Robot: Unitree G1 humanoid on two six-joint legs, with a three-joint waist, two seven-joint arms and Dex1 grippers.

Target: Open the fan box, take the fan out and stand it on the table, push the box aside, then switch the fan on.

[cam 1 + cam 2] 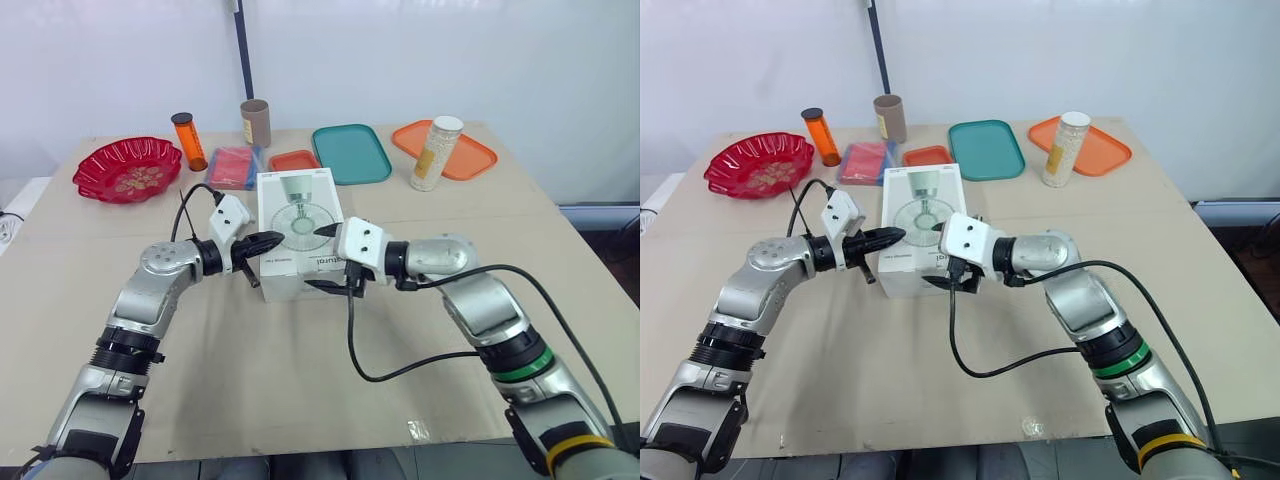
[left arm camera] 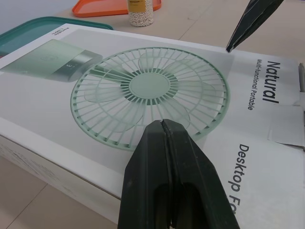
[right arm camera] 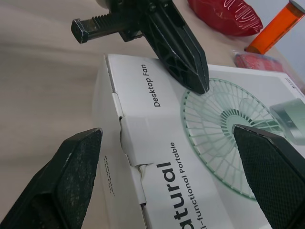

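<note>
A white cardboard fan box (image 1: 296, 200) lies flat mid-table, unopened (fan presumably inside). The left gripper (image 1: 274, 240), pressed together, is poised over its top; the right gripper (image 1: 322, 258), spread, straddles its near flap. Every step remains.

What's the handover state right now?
Left gripper: shut, tip over the top of the fan box.
Right gripper: open, fingers spanning the box's near end by the tucked flap.
Box lies flat on the table, closed.
Done: nothing yet.
Left: every step, starting with opening the flap.
</note>
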